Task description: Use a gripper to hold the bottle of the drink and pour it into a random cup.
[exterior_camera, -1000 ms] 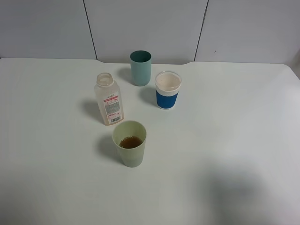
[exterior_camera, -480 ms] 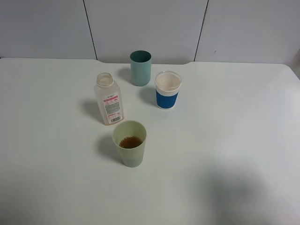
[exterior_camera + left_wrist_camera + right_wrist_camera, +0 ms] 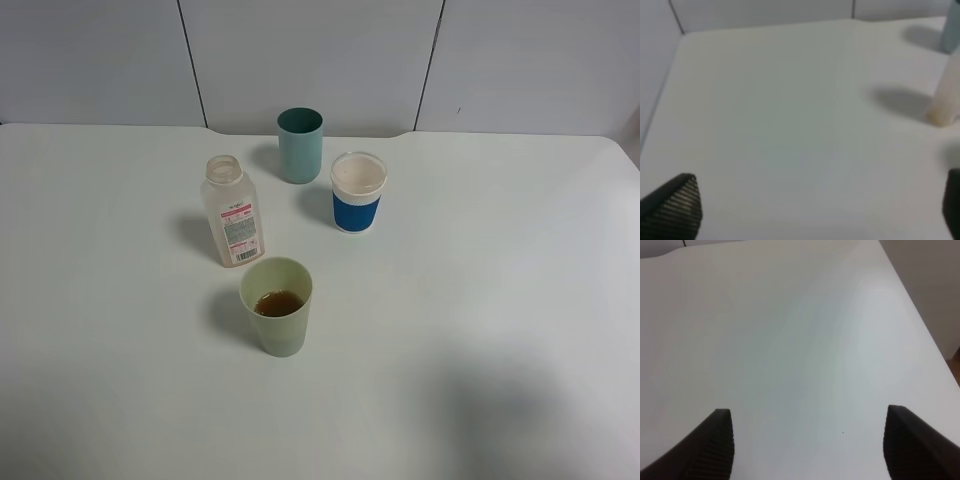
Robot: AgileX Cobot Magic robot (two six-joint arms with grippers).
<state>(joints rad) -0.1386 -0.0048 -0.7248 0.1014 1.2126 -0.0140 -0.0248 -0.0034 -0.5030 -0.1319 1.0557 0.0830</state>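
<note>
The clear bottle (image 3: 231, 212) with a white-and-pink label stands upright and uncapped on the white table (image 3: 480, 280), looking nearly empty. The pale yellow-green cup (image 3: 277, 306) stands just in front of it with brown liquid inside. Neither gripper shows in the exterior high view. In the left wrist view my left gripper (image 3: 820, 205) is open over bare table, with the bottle's base (image 3: 946, 97) at the frame's edge. In the right wrist view my right gripper (image 3: 812, 442) is open and empty above bare table near the table's edge.
A teal tumbler (image 3: 300, 144) stands at the back of the table, and a white cup with a blue band (image 3: 358, 191) stands to its right. Grey wall panels (image 3: 320, 60) rise behind the table. The table's right edge (image 3: 920, 305) shows in the right wrist view.
</note>
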